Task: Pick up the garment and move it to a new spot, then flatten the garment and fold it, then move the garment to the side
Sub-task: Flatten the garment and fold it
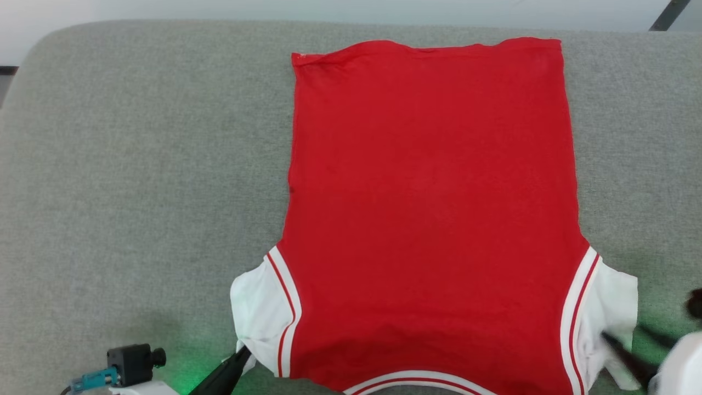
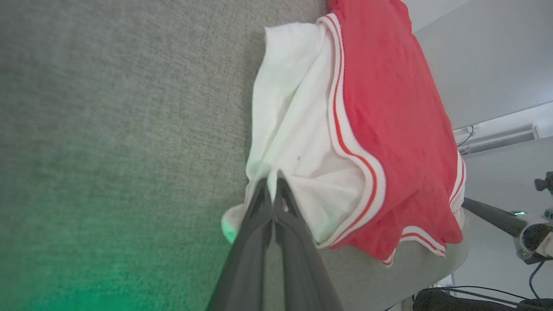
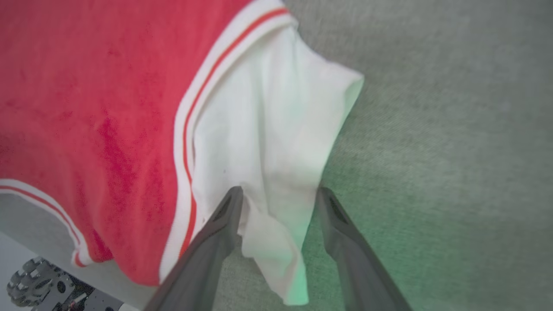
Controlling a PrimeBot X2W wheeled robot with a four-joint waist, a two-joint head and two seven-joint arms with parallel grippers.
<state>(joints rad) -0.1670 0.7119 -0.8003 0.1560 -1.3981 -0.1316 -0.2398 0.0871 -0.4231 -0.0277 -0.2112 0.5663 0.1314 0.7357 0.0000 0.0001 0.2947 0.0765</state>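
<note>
The left fingers (image 2: pixel 252 233) are clenched together, pinching a small fold at the lower edge of one white sleeve (image 2: pixel 298 129) right at their tips. The right fingers (image 3: pixel 211 246) stand spread apart and grip nothing; the loose corner of the other white sleeve (image 3: pixel 268 121) lies in the gap between them, drooping to a soft point, and one finger touches its edge. Both sleeves belong to a bright red shirt (image 1: pixel 433 192) that lies spread out flat on the grey, cloth-covered counter (image 1: pixel 137 164), a little right of the middle in the head view, with its collar end nearest the robot and its straight hem at the far side. The red body is smooth and nearly rectangular, with only faint creases and a slight wave along the hem. A band of white trim with a thin red stripe (image 1: pixel 288 318) runs down each seam where the red cloth meets a sleeve, and a matching curved band (image 1: pixel 417 378) edges the neckline at the near edge. The sleeves are short, rumpled and folded in on themselves. A green glow (image 2: pixel 65 268) tints the counter beside the left fingers and also colours the sleeve tips.
</note>
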